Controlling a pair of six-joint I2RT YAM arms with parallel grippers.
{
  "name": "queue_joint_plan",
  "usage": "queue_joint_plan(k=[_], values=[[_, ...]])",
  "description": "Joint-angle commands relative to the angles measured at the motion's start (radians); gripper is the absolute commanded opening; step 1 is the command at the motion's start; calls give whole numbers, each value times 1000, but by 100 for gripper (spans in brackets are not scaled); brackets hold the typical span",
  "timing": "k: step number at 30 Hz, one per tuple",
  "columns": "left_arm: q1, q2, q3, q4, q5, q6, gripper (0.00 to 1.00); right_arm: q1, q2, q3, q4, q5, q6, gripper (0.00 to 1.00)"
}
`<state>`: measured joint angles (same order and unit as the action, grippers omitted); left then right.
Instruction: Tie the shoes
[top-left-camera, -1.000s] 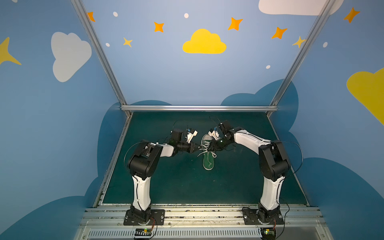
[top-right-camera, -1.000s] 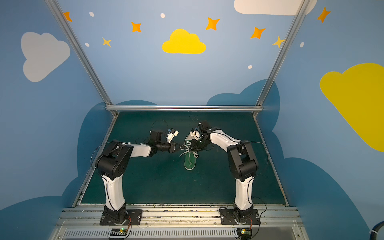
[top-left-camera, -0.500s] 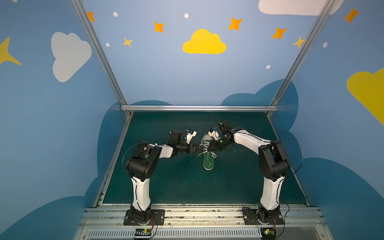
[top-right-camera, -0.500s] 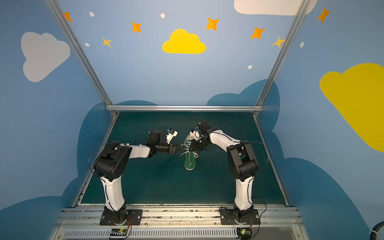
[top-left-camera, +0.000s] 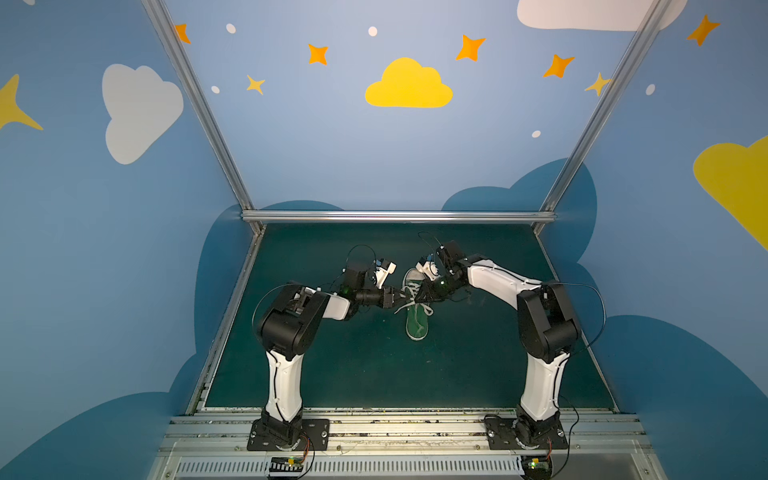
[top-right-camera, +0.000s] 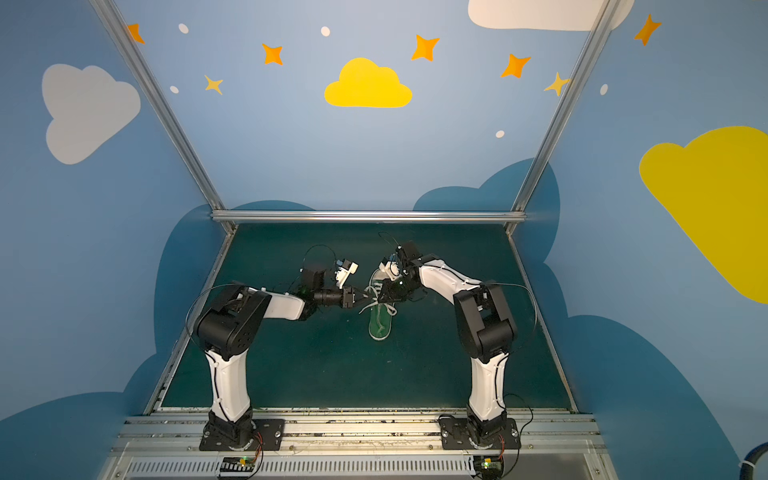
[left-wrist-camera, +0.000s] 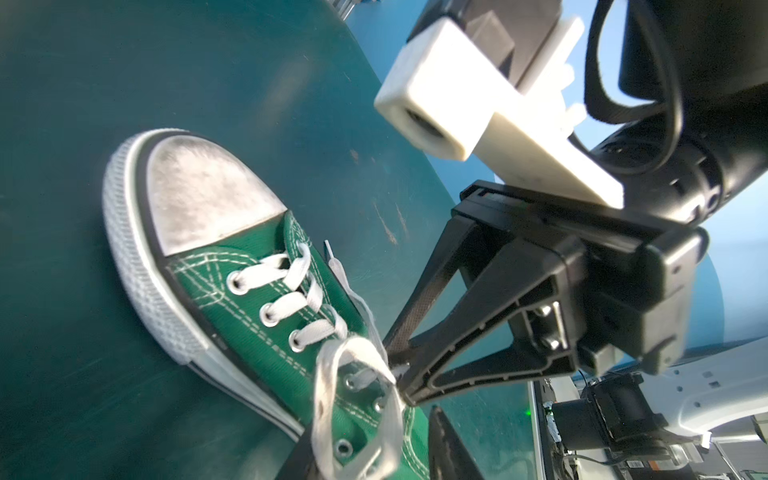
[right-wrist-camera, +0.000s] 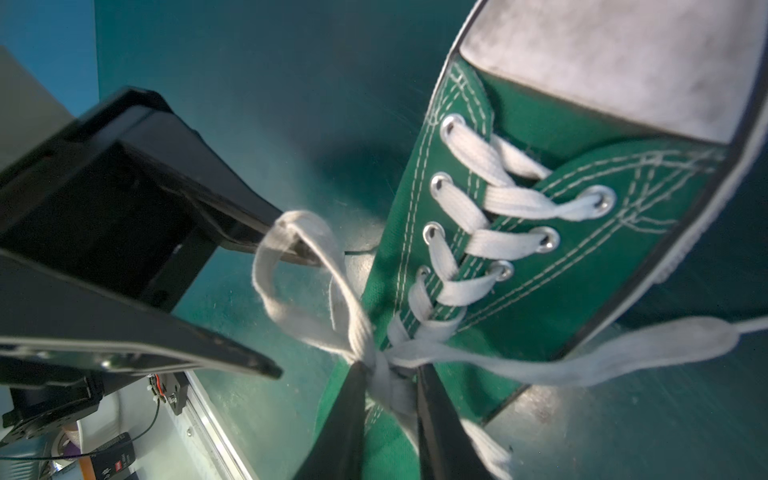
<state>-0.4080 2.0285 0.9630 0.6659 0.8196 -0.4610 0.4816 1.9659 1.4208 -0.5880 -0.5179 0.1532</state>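
Green canvas low-top sneaker (top-left-camera: 417, 324) with white rubber toe cap and white sole edge: stood on its sole near the middle of the dark teal surface (top-left-camera: 332, 365), between the two arms, toe toward the back wall, heel toward the arm bases.

White flat laces (right-wrist-camera: 498, 195): crossed through the metal eyelets and gathered into a crossing above the top eyelets. One lace loop (right-wrist-camera: 266, 270) stood out on the left arm's side. One loose end (right-wrist-camera: 623, 353) trailed off the opposite side of the shoe.

Right tool (right-wrist-camera: 388, 374): clenched on the laces at the crossing, over the laced part of the shoe.

Left tool (right-wrist-camera: 291, 316): released, fingers apart, just beside the shoe. One fingertip (right-wrist-camera: 305, 257) sat inside the lace loop, the other clear of it.

Both tools stood nearly tip to tip in both top views.
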Motion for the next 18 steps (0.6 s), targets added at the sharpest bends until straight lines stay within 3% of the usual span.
queue_joint_plan(k=[1,3,6,9,18], values=[[-9,20,17,45,9,-23,38,5,13,3,-4,-10,-4,23],[-12,27,16,56,3,-31,31,6,14,3,-5,-10,-3,22],[-10,28,18,63,0,-29,11,6,14,3,-7,-9,-6,22],[-8,19,17,45,-12,-15,3,5,16,3,-11,-4,-10,21],[8,-32,13,-70,-29,69,3,5,21,-4,-11,9,-10,21]])
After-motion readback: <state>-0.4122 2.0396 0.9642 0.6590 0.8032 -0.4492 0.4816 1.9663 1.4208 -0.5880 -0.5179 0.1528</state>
